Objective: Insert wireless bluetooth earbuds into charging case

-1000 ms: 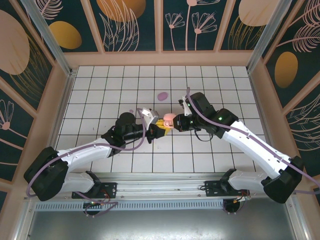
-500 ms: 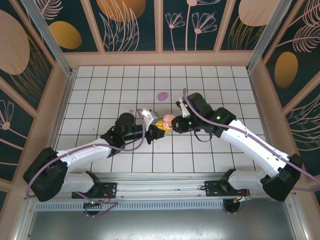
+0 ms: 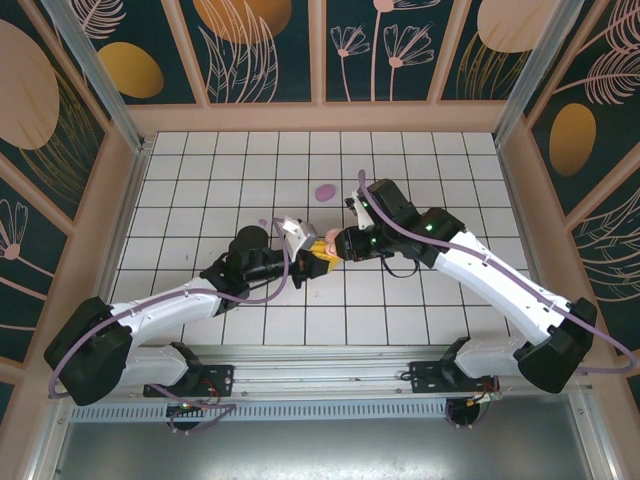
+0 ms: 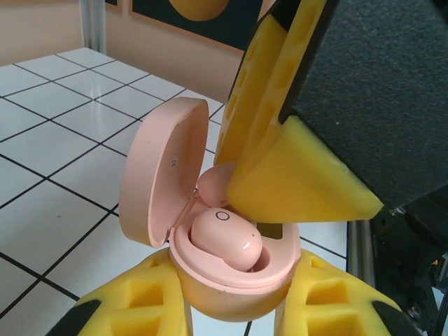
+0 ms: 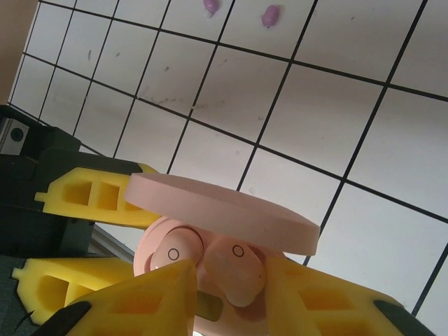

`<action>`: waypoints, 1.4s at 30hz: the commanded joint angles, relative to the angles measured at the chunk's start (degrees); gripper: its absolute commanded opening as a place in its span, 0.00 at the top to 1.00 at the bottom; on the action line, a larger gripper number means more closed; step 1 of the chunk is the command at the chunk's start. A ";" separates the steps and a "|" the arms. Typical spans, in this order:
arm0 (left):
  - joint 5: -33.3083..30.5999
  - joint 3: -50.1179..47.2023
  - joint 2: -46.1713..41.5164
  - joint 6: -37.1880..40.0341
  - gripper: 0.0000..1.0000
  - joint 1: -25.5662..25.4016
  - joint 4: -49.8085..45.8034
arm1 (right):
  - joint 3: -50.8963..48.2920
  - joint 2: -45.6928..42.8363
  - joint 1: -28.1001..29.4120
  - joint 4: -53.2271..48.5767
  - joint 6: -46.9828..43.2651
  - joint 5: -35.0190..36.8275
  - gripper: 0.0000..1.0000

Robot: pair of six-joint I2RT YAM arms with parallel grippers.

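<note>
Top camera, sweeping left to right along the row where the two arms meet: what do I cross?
left arm → left gripper → charging case → right gripper → right arm

Tiled table: purple lump, two lilac earbuds.

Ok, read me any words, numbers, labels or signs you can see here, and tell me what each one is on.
No words or brand names can be read.
Tiny dark mark inside the charging case lid: too small and blurred to read.
"O": a small ring mark on each of the two earbuds sitting in the case.
</note>
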 commanded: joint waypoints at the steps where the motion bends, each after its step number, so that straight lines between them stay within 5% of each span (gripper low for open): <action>1: 0.82 0.03 -1.28 0.84 0.95 -0.16 2.28 | 1.50 0.64 0.71 -0.37 1.08 -1.79 0.69; 23: 0.03 -1.02 -3.30 0.75 0.95 -0.18 2.08 | 0.79 -1.54 0.63 -2.21 2.74 1.32 0.79; 42: 0.08 -2.21 -4.29 -0.65 0.95 -0.20 5.56 | -0.93 -3.58 0.63 -0.27 5.12 -2.11 0.71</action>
